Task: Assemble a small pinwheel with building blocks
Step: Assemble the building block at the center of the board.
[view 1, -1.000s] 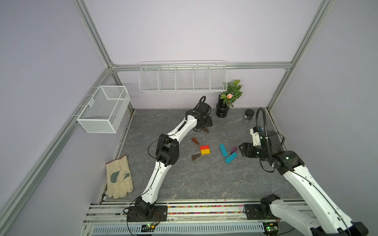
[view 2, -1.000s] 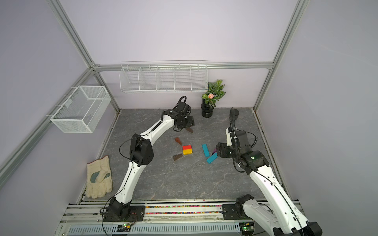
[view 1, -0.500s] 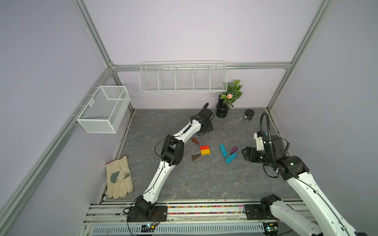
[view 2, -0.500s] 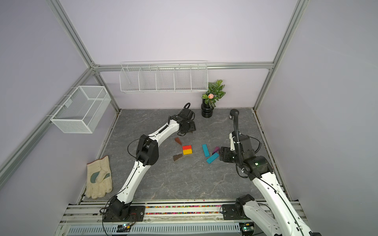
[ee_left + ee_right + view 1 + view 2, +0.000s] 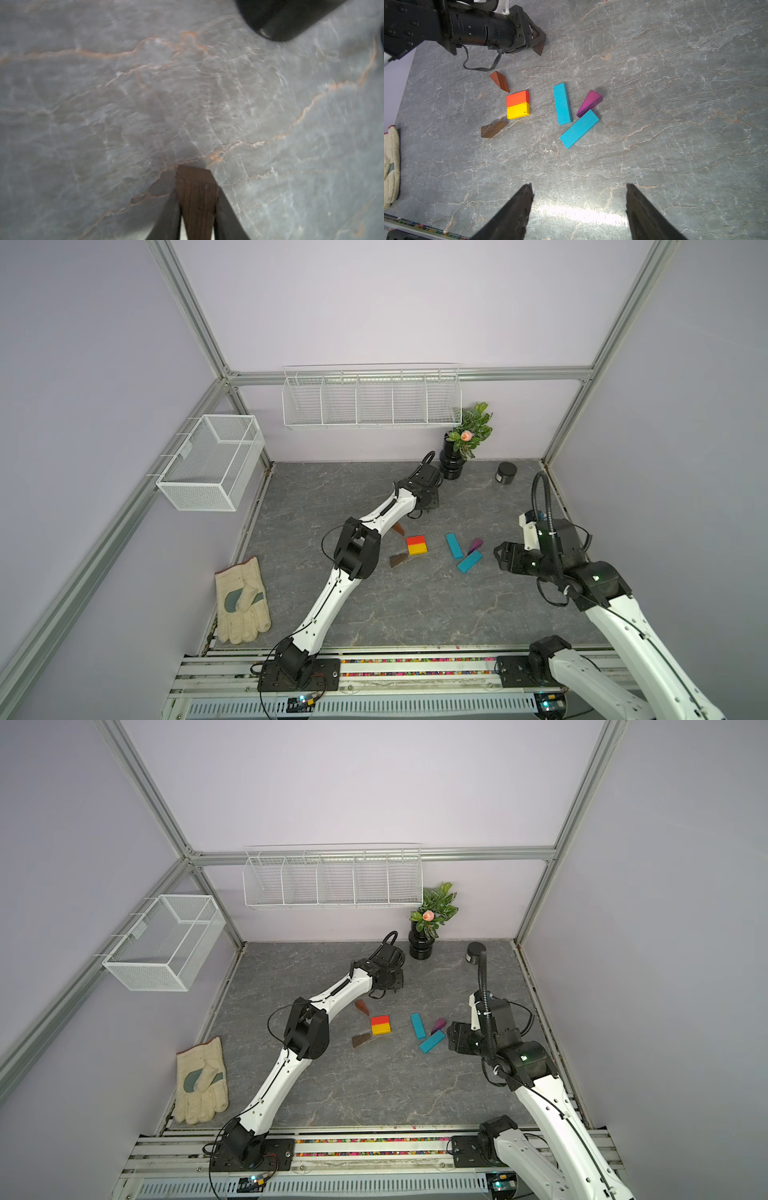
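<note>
left gripper [image 5: 197, 199] clamped on brown wedge [image 5: 195, 185], just below centre in both top views | right gripper [image 5: 579, 187] wide, empty | black vase [image 5: 452, 466] near left gripper

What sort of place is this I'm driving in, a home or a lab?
Most likely a lab robot test cell, not a home: an aluminium frame with plain lilac walls encloses the grey table, both arms are bolted to a base rail, and wire baskets hang on the walls.
</note>
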Controlling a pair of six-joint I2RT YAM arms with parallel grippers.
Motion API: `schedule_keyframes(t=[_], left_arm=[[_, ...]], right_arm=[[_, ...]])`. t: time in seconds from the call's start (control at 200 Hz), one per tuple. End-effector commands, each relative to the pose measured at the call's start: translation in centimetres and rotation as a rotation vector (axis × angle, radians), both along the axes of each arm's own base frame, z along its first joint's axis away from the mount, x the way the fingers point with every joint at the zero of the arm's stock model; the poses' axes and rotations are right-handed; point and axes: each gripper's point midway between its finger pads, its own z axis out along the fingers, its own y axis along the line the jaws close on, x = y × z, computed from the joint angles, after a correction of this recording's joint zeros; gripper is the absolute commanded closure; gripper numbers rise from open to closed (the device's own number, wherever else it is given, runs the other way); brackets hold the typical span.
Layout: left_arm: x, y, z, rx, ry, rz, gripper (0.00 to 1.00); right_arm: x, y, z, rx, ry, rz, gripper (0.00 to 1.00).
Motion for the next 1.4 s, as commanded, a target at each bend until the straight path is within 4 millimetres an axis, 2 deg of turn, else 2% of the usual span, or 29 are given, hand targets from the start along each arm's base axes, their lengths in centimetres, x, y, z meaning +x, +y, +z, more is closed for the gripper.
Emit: schedule_keyframes(t=[0.0, 0.025, 0.04, 0.09, 0.22, 0.47, 0.64, 1.1, 1.394], left_arm=[[-1.0, 0.1, 0.7, 0.036, -0.014, -0.036, 0.90], [-1.1, 0.2, 0.8, 0.041, -0.018, -0.039, 0.93], [-1.2, 0.3, 0.7, 0.046, -0.019, -0.042, 0.95], [-1.5, 0.5, 0.5, 0.060, -0.018, -0.044, 1.00], [-2.6, 0.9, 0.1, 0.088, 0.014, -0.058, 1.00], [-6.0, 1.7, 1.3, 0.201, 0.000, -0.113, 1.00], [-7.7, 2.3, 1.4, 0.242, 0.009, -0.132, 1.00], [-8.0, 3.0, 0.8, 0.307, -0.016, -0.152, 0.99], [-8.4, 2.4, 0.3, 0.283, -0.004, -0.173, 0.84]], right_arm=[[-0.2, -0.4, -0.4, 0.012, 0.008, -0.032, 0.27], [-0.2, -0.4, -0.3, 0.014, 0.005, -0.034, 0.26], [-0.4, -0.5, -1.3, 0.008, 0.026, -0.036, 0.26], [-0.5, -0.5, -1.4, 0.010, 0.026, -0.041, 0.26], [-0.8, -0.6, -1.5, 0.017, 0.023, -0.047, 0.26], [-0.9, -0.5, -1.8, 0.028, 0.020, -0.048, 0.27], [-0.9, -0.5, -2.0, 0.034, 0.023, -0.046, 0.27], [-1.3, -0.4, -2.0, 0.037, 0.020, -0.036, 0.27], [-1.4, -0.5, -2.0, 0.035, 0.019, -0.039, 0.26]])
